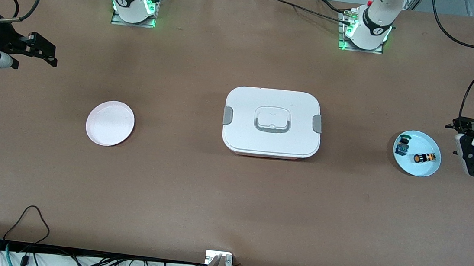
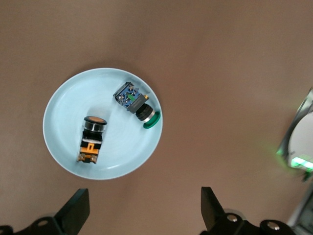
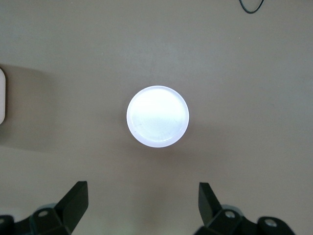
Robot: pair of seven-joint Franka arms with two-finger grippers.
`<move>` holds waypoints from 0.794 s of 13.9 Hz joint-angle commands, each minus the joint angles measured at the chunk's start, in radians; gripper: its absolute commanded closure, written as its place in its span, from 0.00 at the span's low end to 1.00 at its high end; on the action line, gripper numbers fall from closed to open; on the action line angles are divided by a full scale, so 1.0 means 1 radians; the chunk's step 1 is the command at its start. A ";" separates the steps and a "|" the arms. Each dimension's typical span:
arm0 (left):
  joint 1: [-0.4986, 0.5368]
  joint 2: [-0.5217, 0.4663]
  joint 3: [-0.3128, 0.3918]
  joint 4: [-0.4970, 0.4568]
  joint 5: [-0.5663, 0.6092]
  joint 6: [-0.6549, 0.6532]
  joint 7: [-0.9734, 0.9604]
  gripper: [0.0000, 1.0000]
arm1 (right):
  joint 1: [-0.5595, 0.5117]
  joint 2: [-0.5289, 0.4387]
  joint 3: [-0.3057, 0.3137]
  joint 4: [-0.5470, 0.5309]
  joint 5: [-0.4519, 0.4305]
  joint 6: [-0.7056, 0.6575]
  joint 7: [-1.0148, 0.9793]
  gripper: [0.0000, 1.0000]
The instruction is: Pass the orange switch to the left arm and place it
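The orange switch [image 1: 425, 158] lies on its side on a light blue plate [image 1: 417, 168] toward the left arm's end of the table. In the left wrist view the orange switch [image 2: 91, 138] lies on that plate [image 2: 63, 112]. My left gripper [image 1: 465, 148] is open and empty, up in the air beside the blue plate, toward the table's end; it also shows in the left wrist view [image 2: 145, 210]. My right gripper [image 1: 54, 55] is open and empty, high over the right arm's end of the table, also seen in the right wrist view [image 3: 144, 205]. The white box [image 1: 272, 122] stands shut at the table's middle.
A green-capped blue switch [image 1: 402, 144] shares the blue plate, also in the left wrist view [image 2: 137, 105]. An empty pale pink plate [image 1: 110, 123] sits toward the right arm's end, also in the right wrist view [image 3: 157, 116]. The box's edge [image 3: 2, 95] shows there too.
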 commanded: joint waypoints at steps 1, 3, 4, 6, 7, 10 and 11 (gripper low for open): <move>-0.068 0.017 -0.003 0.066 -0.003 -0.096 -0.205 0.00 | -0.003 -0.006 0.006 -0.002 -0.014 0.015 -0.015 0.00; -0.121 0.019 -0.003 0.065 -0.004 -0.139 -0.397 0.00 | -0.003 -0.006 0.006 0.000 -0.012 0.017 -0.015 0.00; -0.164 0.019 -0.003 0.065 -0.004 -0.150 -0.498 0.00 | -0.003 -0.006 0.006 0.000 -0.012 0.019 -0.015 0.00; -0.239 0.022 -0.003 0.063 -0.007 -0.150 -0.660 0.00 | -0.003 -0.006 0.006 0.000 -0.012 0.020 -0.015 0.00; -0.269 0.031 -0.003 0.063 -0.032 -0.150 -0.747 0.00 | -0.003 -0.006 0.006 0.000 -0.012 0.020 -0.015 0.00; -0.310 0.025 -0.006 0.071 -0.114 -0.150 -0.970 0.00 | -0.003 -0.006 0.006 0.000 -0.012 0.020 -0.015 0.00; -0.347 0.025 -0.005 0.106 -0.116 -0.150 -1.026 0.00 | -0.003 -0.006 0.006 0.000 -0.011 0.020 -0.015 0.00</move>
